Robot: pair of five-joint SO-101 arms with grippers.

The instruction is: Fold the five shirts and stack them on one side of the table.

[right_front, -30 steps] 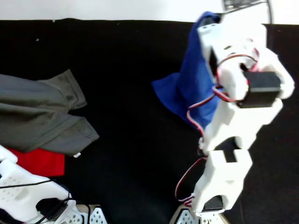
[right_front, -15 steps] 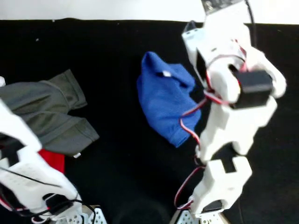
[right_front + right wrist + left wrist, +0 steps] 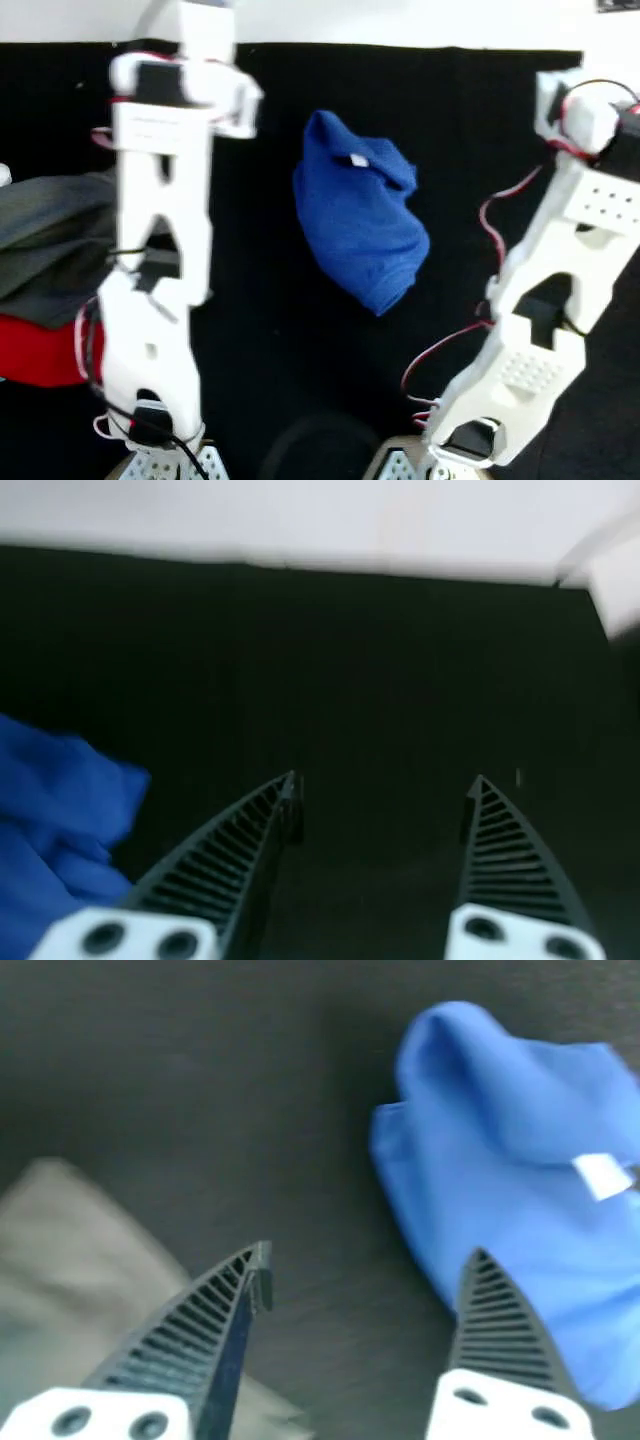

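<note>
Claws both spread: left claw (image 3: 370, 1253) beside crumpled blue shirt (image 3: 360, 230), right claw (image 3: 385, 777) above black table (image 3: 380, 650).

A black tabletop (image 3: 300, 330) spreads wide; a pale white strip (image 3: 400, 20) runs just beyond the tabletop's far edge.

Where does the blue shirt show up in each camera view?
High view: blue shirt lies crumpled near the picture's middle.
Left wrist view: beside the open left gripper, partly behind one finger.
Right wrist view: off to one side of the open right gripper, cut by the frame edge.
Shared landmark: the black table cover under it.
</note>
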